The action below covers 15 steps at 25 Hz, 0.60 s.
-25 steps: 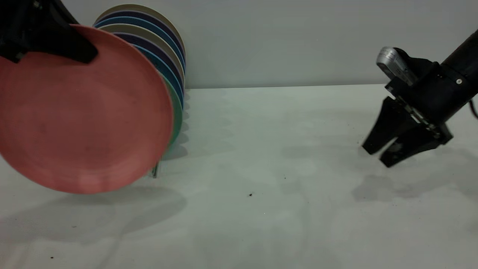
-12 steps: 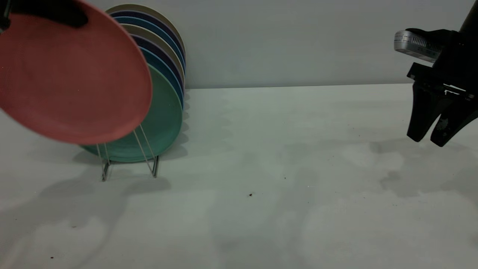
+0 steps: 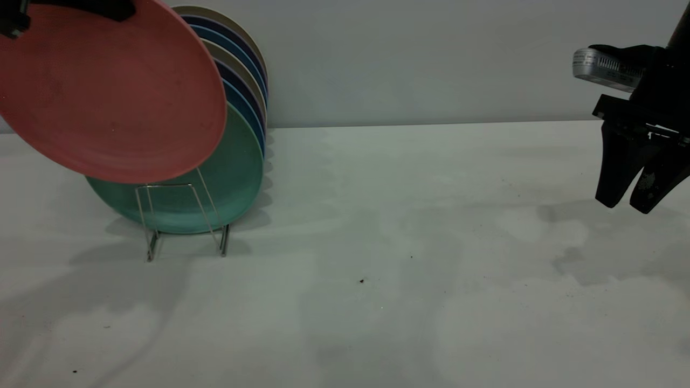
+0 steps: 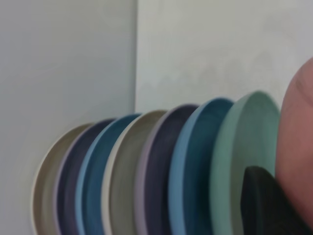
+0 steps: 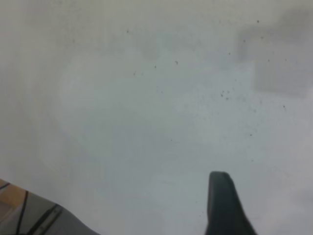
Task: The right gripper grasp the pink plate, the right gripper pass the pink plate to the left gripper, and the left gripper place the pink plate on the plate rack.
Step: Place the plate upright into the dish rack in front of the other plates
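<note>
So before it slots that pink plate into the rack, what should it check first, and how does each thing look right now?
1. Left gripper has the pink plate by its top rim: ok.
2. Plate off the table: ok, it hangs tilted in the air.
3. Free slot in the plate rack: ok, an unfilled wire loop stands in front of the green plate.
4. Plate lined up with that slot: not ok, it is above the loop and tilted.
5. Right gripper out of the way: ok, far off to the right, holding nothing.
6. Firmness of the grip: cannot tell.
</note>
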Motion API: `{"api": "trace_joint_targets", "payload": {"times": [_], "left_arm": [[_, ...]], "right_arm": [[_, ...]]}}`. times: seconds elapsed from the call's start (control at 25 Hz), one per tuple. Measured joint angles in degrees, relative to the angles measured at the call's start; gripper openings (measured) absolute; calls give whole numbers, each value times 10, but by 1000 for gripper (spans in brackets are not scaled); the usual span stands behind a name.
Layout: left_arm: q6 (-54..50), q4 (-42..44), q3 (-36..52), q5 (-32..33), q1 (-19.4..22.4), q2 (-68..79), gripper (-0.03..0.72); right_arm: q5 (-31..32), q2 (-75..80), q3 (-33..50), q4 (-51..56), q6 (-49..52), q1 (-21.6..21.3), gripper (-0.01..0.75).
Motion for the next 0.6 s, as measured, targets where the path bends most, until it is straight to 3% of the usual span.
{"api": "trace_joint_targets", "payload": {"times": [0.6], "left_arm": [[0, -3, -49, 4, -12, 51, 97]], "right_arm": [[1, -1, 0, -1, 1, 0, 452]]}}
